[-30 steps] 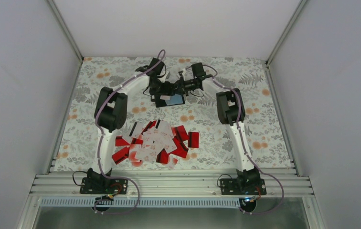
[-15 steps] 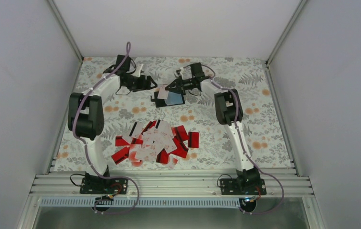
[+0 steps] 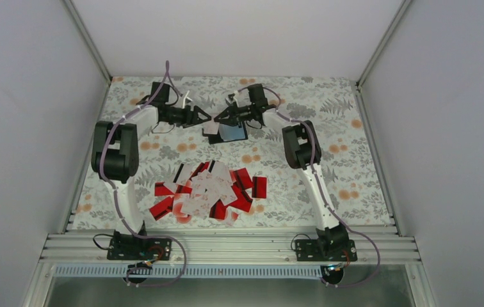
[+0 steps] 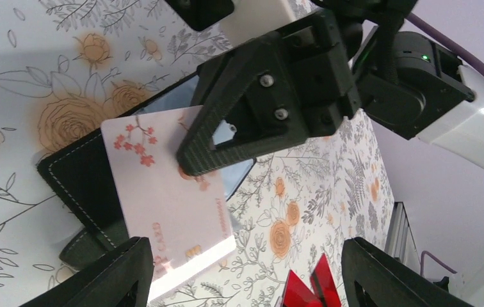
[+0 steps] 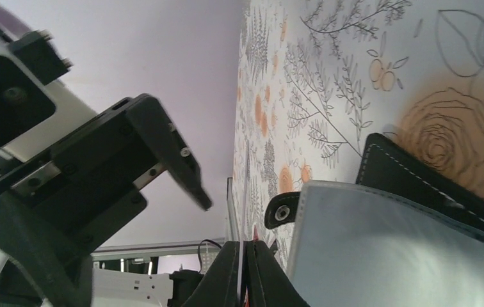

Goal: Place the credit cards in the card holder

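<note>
A lab test cell: plain white walls [image 3: 28, 128], aluminium frame [image 3: 226, 246], floral-cloth table [image 3: 354, 179].

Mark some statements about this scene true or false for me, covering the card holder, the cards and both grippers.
1. The card holder lies open, its blue-grey inside showing. True.
2. The left gripper holds a red card. False: its jaws are open with nothing between them.
3. A pale card with red blossoms lies partly on the card holder. True.
4. The right gripper is wide open. False: it is shut, its tip at the pale card.
5. The pile of cards lies beyond the holder, by the far wall. False: it lies on the near side of the holder.
</note>
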Controlling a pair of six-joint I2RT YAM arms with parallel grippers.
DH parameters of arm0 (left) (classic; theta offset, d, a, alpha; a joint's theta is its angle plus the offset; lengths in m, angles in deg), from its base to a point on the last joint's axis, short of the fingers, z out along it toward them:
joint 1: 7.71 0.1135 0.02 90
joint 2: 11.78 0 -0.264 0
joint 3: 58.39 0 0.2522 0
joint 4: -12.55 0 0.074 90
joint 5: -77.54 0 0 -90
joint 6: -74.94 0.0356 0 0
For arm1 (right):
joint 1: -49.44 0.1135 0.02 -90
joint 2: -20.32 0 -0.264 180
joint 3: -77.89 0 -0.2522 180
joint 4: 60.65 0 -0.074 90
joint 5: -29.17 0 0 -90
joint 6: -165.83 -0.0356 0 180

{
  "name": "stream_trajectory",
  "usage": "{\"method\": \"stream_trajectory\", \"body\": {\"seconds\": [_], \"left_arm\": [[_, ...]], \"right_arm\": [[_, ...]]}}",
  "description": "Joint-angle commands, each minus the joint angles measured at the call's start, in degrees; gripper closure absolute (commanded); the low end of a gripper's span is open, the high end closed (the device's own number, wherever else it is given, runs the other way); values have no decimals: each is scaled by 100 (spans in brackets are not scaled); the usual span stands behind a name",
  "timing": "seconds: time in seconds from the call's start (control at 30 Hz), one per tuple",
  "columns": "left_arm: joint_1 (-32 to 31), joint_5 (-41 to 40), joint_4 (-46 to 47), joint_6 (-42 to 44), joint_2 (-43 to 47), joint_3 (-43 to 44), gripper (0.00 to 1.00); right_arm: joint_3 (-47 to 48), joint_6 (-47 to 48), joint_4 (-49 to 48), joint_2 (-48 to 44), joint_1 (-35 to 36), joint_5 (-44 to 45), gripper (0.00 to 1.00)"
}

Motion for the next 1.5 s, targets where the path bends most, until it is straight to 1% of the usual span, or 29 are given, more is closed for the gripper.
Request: {"method": "stream_trajectory", "body": {"seconds": [0.0, 0.3, 0.4, 0.5, 0.57, 0.73, 0.87, 1.0, 1.1, 1.13, 1.17, 1.27, 1.3, 1.43, 1.47], "left_arm": [[127, 409, 301, 139, -287, -114, 26], [191, 613, 333, 275, -652, -50, 26], [190, 929, 360, 273, -794, 34, 31], [191, 1080, 372, 294, -902, 116, 36], [199, 1094, 389, 267, -932, 140, 40], [231, 1163, 484, 187, -973, 156, 58], [242, 1184, 494, 159, -957, 141, 68], [257, 1207, 474, 143, -899, 71, 75], [285, 1151, 602, 60, -782, -80, 87], [292, 1154, 635, 30, -754, -94, 93], [296, 1140, 649, -2, -731, -92, 97], [297, 1117, 650, -136, -705, -49, 98], [297, 1089, 638, -172, -680, -37, 98], [297, 996, 546, -302, -518, -26, 98], [289, 987, 538, -331, -465, -38, 98]], "right_arm": [[119, -289, -448, 120, 107, -189, 96], [97, -510, -814, 170, 162, -298, 96], [111, -584, -925, 193, 188, -335, 96], [123, -605, -963, 206, 214, -357, 96], [121, -600, -963, 207, 234, -368, 96], [115, -589, -965, 202, 267, -412, 96], [103, -557, -946, 189, 281, -430, 96], [110, -490, -871, 176, 286, -440, 96], [129, -389, -793, 172, 281, -463, 96], [131, -386, -788, 171, 285, -471, 96], [144, -373, -786, 168, 285, -474, 96], [259, -166, -571, 161, 278, -463, 96], [323, -66, -455, 161, 263, -453, 96], [540, 274, -11, 156, 110, -401, 79], [589, 401, 140, 139, 69, -377, 77]]}}
